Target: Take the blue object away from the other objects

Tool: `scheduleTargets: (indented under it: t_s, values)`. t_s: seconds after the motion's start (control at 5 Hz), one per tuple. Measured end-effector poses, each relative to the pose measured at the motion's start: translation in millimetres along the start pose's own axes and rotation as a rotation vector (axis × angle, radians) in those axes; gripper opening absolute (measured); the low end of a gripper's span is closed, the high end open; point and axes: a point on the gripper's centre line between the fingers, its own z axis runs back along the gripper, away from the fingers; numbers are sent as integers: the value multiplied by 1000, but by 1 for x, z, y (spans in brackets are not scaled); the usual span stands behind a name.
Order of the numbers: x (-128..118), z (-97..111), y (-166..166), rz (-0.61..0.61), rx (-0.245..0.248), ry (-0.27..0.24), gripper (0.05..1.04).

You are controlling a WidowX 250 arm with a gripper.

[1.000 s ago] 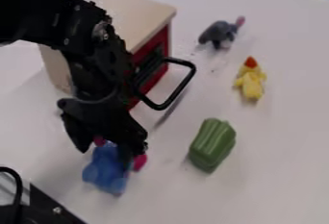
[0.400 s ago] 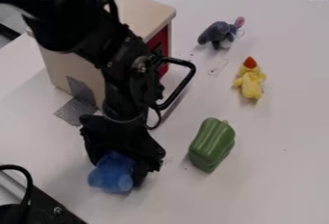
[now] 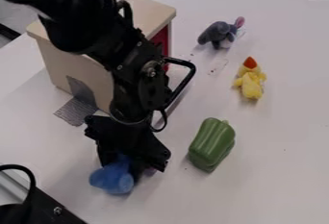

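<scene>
The black gripper [image 3: 128, 156] hangs low over the lower left of the work surface, coming down on top of the blue toy [image 3: 112, 178]. It hides the toy's upper part, while a rounded blue part shows at its lower left. A bit of pink [image 3: 149, 171] peeks out at the gripper's lower right. Right of the gripper lies a green pepper [image 3: 212, 144], apart from the blue toy. Farther back are a yellow chick toy [image 3: 250, 84] with an orange-red top and a grey plush animal [image 3: 220, 33] with pink ears.
A wooden box [image 3: 143, 7] with a red front and a black handle [image 3: 186, 81] stands behind the arm. The handle juts toward the pepper. Black equipment [image 3: 48, 208] occupies the lower left corner, and the white table [image 3: 276, 170] extends to the right.
The arm and gripper have shifted right and slightly down in the view. Less of the blue toy shows beneath the gripper. The pepper, chick and grey animal have stayed in place.
</scene>
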Motion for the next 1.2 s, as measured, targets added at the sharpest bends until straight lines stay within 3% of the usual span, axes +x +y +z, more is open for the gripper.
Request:
scheduleTargets:
  t_s: [0.2,0.4,0.6,0.8,1.0,1.2]
  values:
    - [-3,21,-2,-11,-25,-20,411]
    - [13,59,-8,-18,-85,-89,376]
    - [47,98,-26,-50,-151,-155,367]
    - [86,114,-47,-86,-164,-175,366]
    - [126,109,-68,-100,-167,-171,364]
    - [171,91,-96,-99,-161,-162,364]
